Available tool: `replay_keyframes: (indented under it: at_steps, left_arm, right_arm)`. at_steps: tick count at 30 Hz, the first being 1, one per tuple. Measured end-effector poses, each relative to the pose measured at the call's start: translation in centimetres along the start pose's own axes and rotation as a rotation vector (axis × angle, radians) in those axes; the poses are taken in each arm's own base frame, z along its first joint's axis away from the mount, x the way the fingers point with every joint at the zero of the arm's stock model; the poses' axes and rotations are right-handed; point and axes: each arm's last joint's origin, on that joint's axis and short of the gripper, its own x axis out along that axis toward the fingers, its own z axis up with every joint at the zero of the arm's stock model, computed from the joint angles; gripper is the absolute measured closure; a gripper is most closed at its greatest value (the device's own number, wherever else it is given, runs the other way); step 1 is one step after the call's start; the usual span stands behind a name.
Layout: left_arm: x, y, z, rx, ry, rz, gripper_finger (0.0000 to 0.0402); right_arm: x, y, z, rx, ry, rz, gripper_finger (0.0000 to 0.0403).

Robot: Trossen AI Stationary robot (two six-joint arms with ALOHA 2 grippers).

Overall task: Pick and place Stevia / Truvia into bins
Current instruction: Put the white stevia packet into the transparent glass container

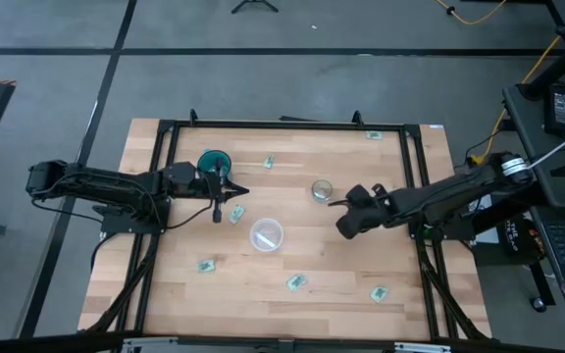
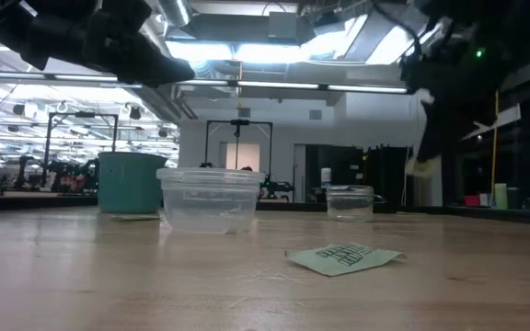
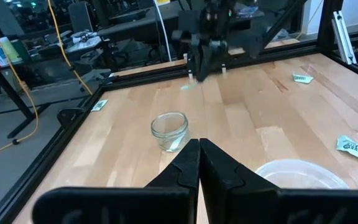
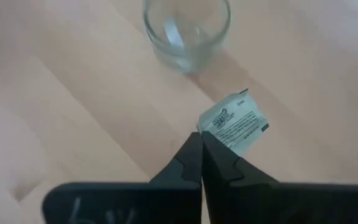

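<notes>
Right end effector (image 4: 201,138) closed, pinching a small white paper sweetener packet (image 4: 234,127) by one corner, held above the light wooden desk (image 1: 341,265) just beside the small clear glass cup (image 1: 322,189) (packet outside the cup, not in it). Same glass cup seen close in right wrist view (image 4: 187,30), a pale white strip inside. Left end effector (image 3: 199,149) closed, nothing between fingers, hovering near the teal plastic cup (image 1: 214,163) at desk's left side, tips pointing toward desk centre. Wider translucent whitish cup (image 1: 267,234) near desk middle, between both arms; contents hard to tell. Loose pale green-and-white packets flat on desk: one near far edge (image 1: 269,162), one by far right corner (image 1: 374,134), one beside left end effector (image 1: 235,212), three toward near edge (image 1: 206,265) (image 1: 296,283) (image 1: 379,292). Low view: green packet (image 2: 345,258) lying in front, whitish cup (image 2: 210,199) and teal cup (image 2: 132,182) behind it, glass cup (image 2: 349,202) to the right
</notes>
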Motion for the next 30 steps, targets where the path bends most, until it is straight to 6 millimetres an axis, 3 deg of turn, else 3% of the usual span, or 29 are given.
replay_keyframes:
  at_steps: [10, 21, 30]
  left_arm:
    - [0.0, -0.1, -0.4, -0.003, 0.042, -0.009, 0.0398]
    - [0.0, -0.1, -0.4, -0.027, 0.043, -0.009, 0.0398]
    - [0.0, -0.1, -0.4, -0.027, 0.042, -0.008, 0.0398]
  right_arm:
    - [-2.2, -1.0, 0.8, -0.117, -0.104, 0.049, 0.0403]
    - [-0.6, -1.4, -2.3, -0.186, -0.365, 0.274, 0.0403]
    - [-1.6, -1.1, -1.7, -0.389, -0.565, 0.435, 0.0403]
